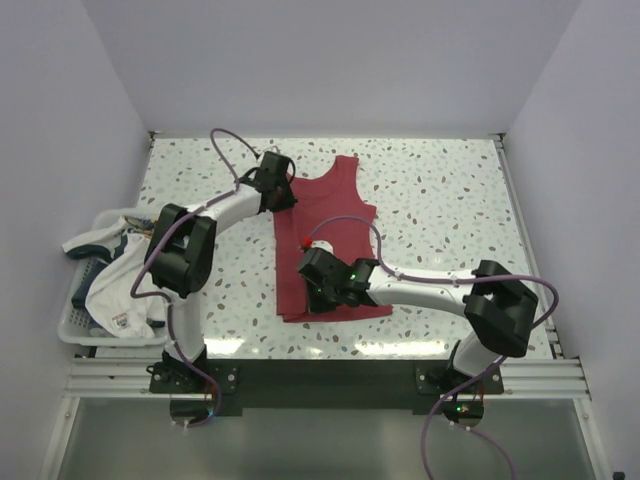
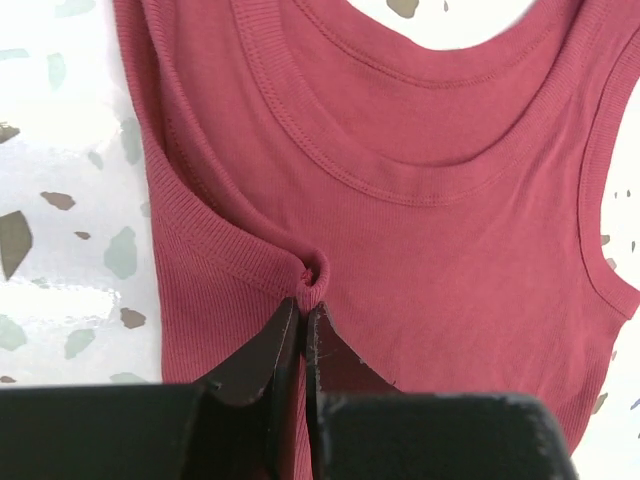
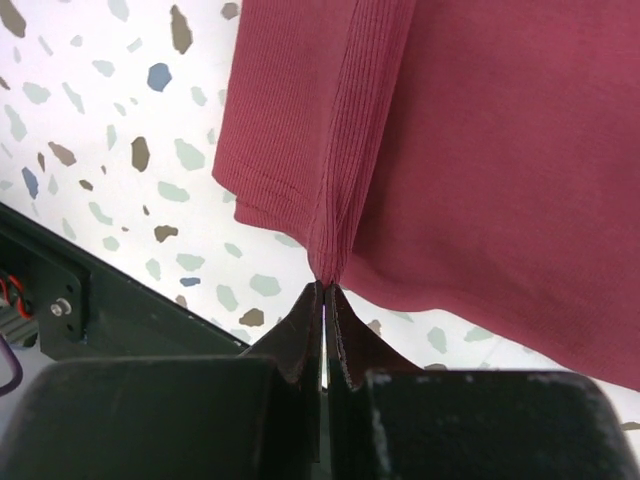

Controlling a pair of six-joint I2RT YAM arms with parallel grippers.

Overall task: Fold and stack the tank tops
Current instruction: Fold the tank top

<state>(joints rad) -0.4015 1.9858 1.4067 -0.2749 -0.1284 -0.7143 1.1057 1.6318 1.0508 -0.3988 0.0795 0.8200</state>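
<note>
**Left gripper**: the jaws were drawn almost together on a small pucker of the plain dark red ribbed cloth tank top. They pinched it at the stitched edge of one armhole, and the scooped neckline lay just beyond the fingertips.

**Right gripper**: the jaws were pressed fully together, nipping a raised ridge of the same red garment at its bottom hem. Cloth spread away from the tips on both sides. A black frame rail ran close by on the gripper's left.

**Views compared:** only the wrist views showed these two pinches; from overhead the wrist housings hid both sets of jaws. Only the overhead view showed the whole garment. It was spread on the white speckled table and stretched from one gripper to the other, with the straps at the left gripper's end and the hem at the right gripper's.

**Writing:** none could be read in any view.

**Container:** a white slatted plastic basket sat well apart from the left gripper, on the outer side of the left arm. It held a crumpled white tank top with navy trim. A small printed patch on that top was too small to read.
</note>
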